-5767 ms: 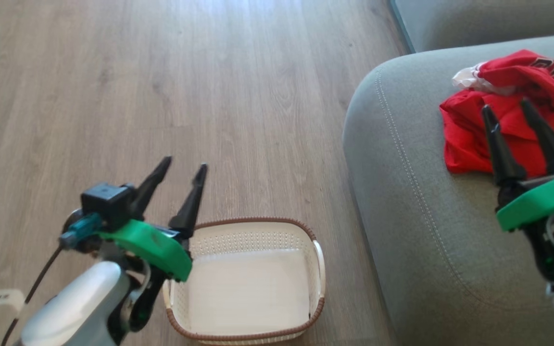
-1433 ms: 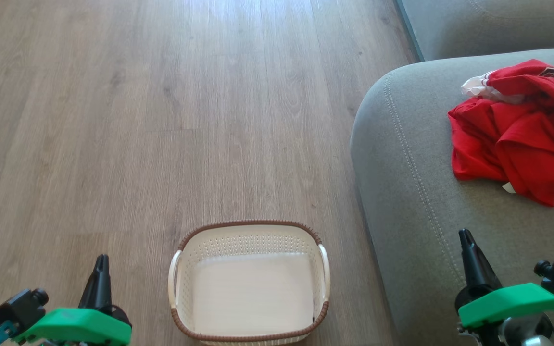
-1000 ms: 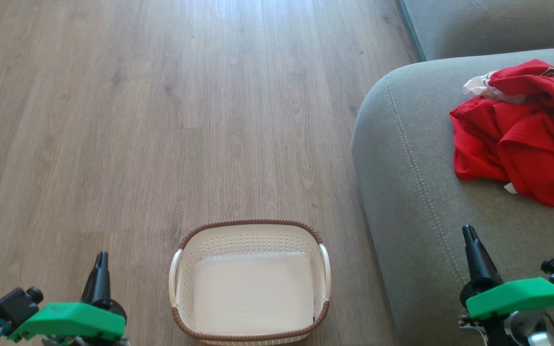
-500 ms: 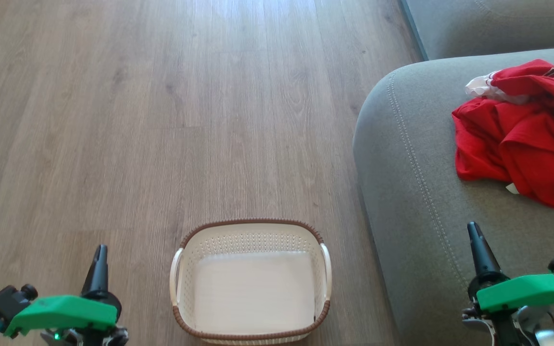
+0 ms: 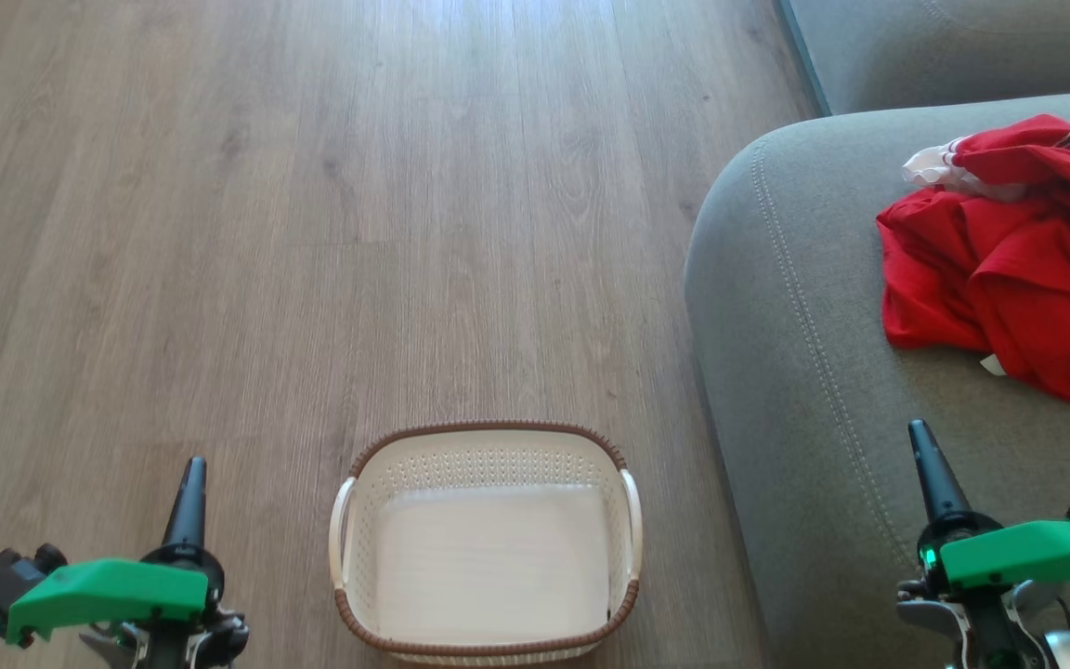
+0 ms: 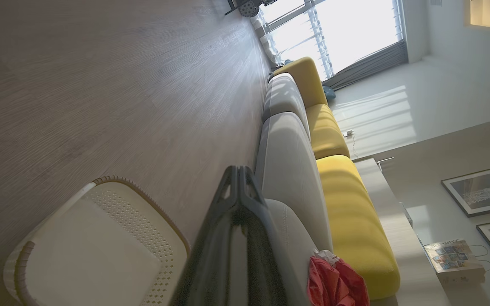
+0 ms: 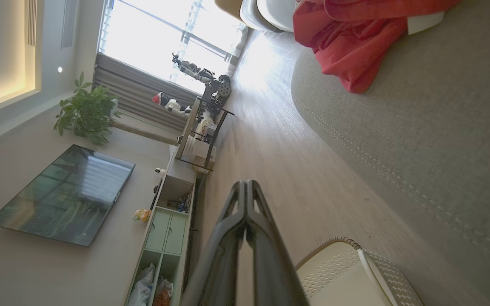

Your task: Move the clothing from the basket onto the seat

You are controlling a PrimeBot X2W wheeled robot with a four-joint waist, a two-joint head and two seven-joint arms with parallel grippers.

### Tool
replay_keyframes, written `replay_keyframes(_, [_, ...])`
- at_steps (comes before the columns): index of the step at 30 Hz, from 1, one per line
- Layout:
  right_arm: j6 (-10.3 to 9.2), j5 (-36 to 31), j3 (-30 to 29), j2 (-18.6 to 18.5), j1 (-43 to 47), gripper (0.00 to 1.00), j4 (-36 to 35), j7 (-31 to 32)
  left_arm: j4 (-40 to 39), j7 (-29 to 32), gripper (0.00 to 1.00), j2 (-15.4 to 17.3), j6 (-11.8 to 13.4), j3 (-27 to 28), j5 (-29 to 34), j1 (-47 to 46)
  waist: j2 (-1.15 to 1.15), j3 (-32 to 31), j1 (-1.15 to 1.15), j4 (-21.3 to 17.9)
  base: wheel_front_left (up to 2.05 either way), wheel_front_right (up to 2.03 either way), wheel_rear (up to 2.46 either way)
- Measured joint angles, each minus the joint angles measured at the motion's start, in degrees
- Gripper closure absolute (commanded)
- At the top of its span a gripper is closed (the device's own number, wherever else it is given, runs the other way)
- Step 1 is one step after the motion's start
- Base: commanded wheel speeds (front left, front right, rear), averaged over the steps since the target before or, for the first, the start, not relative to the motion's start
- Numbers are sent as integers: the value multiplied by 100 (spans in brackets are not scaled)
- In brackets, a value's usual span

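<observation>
Red clothing [image 5: 999, 260] heaped on the grey seat [image 5: 804, 372], well apart from both tools.
The right tool [image 5: 918, 427] hangs over the seat's near edge, pinched closed on nothing. The left tool [image 5: 194, 463], also closed, is over the wooden floor [image 5: 312, 232], left of the white basket [image 5: 489, 433]. A bright window [image 7: 160, 38] and a television [image 7: 62, 199] show across the room.

Setting is reading as a home living room: grey-and-yellow sofa [image 6: 296, 170] sitting on wood-plank floor [image 5: 312, 232], television [image 7: 64, 197] hanging on wall [image 7: 15, 170], potted plant [image 7: 85, 110] standing beside curtained window [image 7: 155, 42], framed pictures [image 6: 481, 189] hanging behind sofa.
</observation>
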Motion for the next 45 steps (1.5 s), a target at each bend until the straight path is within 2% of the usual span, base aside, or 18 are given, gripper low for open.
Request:
replay_keyframes(40, [0, 2319, -399, 130, -320, 100, 242, 579, 235, 677, 100, -380, -454, 549, -2201, -455, 0, 42, 0, 73, 0, 0, 0])
replay_keyframes(45, [0, 2351, -413, 132, -352, 100, 242, 581, 238, 681, 100, -394, -454, 558, -2232, -455, 0, 42, 0, 73, 0, 0, 0])
